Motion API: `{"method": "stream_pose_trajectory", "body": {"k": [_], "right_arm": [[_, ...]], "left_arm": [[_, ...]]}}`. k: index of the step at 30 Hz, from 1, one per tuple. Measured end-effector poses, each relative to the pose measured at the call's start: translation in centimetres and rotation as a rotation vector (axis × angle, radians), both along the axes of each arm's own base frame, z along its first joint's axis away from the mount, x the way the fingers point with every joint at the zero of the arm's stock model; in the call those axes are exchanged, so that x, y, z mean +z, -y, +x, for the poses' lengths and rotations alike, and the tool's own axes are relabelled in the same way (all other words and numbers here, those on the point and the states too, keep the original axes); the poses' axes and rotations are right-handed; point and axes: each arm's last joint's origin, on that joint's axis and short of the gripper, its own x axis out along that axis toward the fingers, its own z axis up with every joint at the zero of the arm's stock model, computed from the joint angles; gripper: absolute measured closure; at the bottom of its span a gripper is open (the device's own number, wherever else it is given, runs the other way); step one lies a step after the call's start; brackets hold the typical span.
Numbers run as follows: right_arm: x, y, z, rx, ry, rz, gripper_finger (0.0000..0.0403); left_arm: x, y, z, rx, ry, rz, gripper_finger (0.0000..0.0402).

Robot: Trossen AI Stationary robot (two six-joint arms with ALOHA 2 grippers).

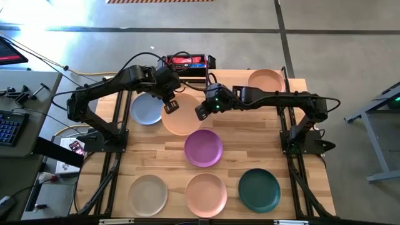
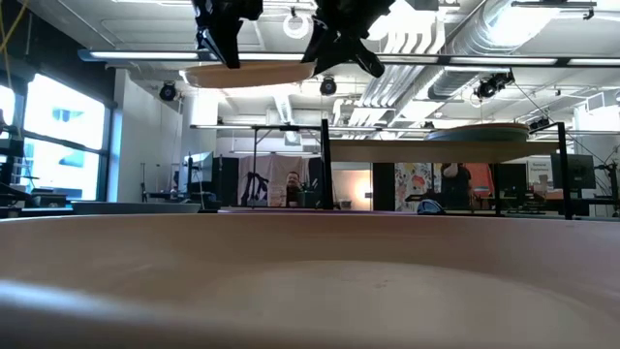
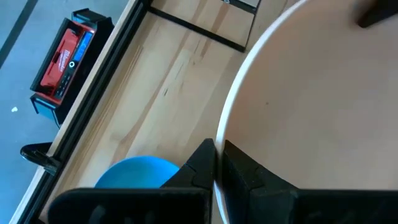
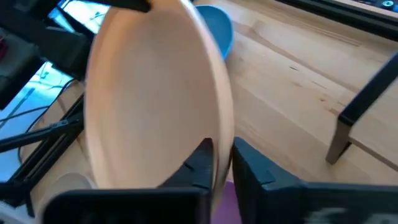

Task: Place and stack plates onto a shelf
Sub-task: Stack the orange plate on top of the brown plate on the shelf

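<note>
Both sets of fingers pinch the rim of one peach plate (image 1: 182, 115), the left gripper (image 1: 170, 106) on its left edge, the right gripper (image 1: 202, 111) on its right, holding it level above the worktop's (image 1: 162, 156) rear half, just left of the shelf (image 1: 300, 84). Arms hide the shelf's left part from above. Only the low view shows the plate raised; a nearby plate's rim fills its foreground.

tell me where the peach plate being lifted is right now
In the high view the peach plate hangs mid-table between the blue plate and the shelf, pinched by the left tool and right tool.
</note>
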Motion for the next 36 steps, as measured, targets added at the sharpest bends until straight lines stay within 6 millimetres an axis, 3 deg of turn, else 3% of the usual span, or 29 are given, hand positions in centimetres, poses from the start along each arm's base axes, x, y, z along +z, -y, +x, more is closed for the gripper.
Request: {"method": "stream_pose_trajectory", "body": {"k": [10,22,28,36], "right_arm": [[-0.2,0.0,-0.2,-0.051,-0.019,0.023,0.04],[-0.5,0.0,-0.6,-0.052,-0.072,0.03,0.0403],[-0.7,0.0,-1.0,-0.053,-0.118,0.031,0.0403],[0.7,0.0,-4.2,-0.119,-0.223,0.018,0.0403]], "left_arm": [[0.0,0.0,0.1,0.0,0.012,-0.004,0.0387],[0.0,0.1,0.3,-0.026,0.035,-0.049,0.0319],[1.7,0.2,0.2,-0.046,0.095,-0.047,0.0308],[3.4,0.6,-0.4,-0.113,0.156,-0.072,0.0313]]}}
